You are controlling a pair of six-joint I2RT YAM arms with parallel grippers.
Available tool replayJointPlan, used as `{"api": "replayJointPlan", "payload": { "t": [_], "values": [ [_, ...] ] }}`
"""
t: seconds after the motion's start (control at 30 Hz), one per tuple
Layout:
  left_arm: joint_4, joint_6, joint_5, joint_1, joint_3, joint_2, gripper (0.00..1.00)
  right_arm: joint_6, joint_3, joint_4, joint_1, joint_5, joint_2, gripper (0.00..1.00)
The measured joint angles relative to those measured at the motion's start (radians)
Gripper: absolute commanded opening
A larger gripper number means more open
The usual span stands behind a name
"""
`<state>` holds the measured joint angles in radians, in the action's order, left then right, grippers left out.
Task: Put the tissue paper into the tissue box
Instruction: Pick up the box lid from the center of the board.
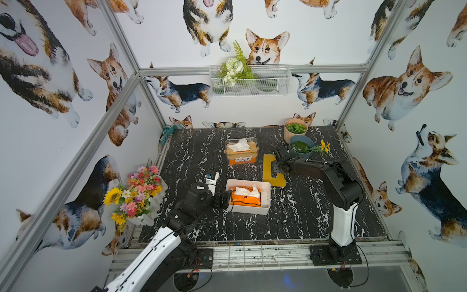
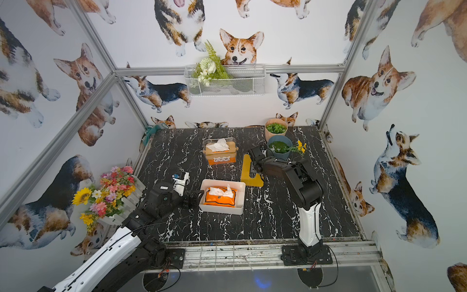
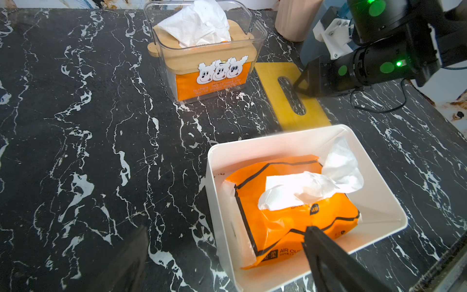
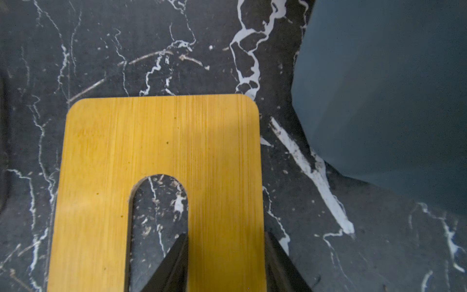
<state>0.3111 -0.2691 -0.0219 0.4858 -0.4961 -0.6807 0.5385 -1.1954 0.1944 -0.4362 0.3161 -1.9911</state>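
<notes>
White plastic box (image 1: 249,210) holds orange tissue pack (image 1: 243,199); clear box (image 1: 241,158) likewise. Left gripper (image 1: 225,199) wide; right gripper (image 4: 226,235) astride yellow bamboo lid (image 4: 161,136), grip unclear.

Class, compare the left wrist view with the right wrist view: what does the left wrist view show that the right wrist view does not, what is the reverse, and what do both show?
Left wrist only: the orange tissue pack lying in the white box, the clear box with tissue sticking out, and the open left claw. Right wrist only: how the right claw grips the yellow lid, one finger inside its slot, one outside. Both: that lid flat on the black table.
</notes>
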Motion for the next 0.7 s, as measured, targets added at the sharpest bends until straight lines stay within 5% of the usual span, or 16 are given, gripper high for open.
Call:
{"api": "replayJointPlan", "payload": {
  "t": [0.7],
  "values": [
    [0.000,0.000,-0.001,0.000,0.000,-0.001,1.00,-0.037,-0.055,0.208,-0.002,-0.158,0.159,0.16]
  ]
}}
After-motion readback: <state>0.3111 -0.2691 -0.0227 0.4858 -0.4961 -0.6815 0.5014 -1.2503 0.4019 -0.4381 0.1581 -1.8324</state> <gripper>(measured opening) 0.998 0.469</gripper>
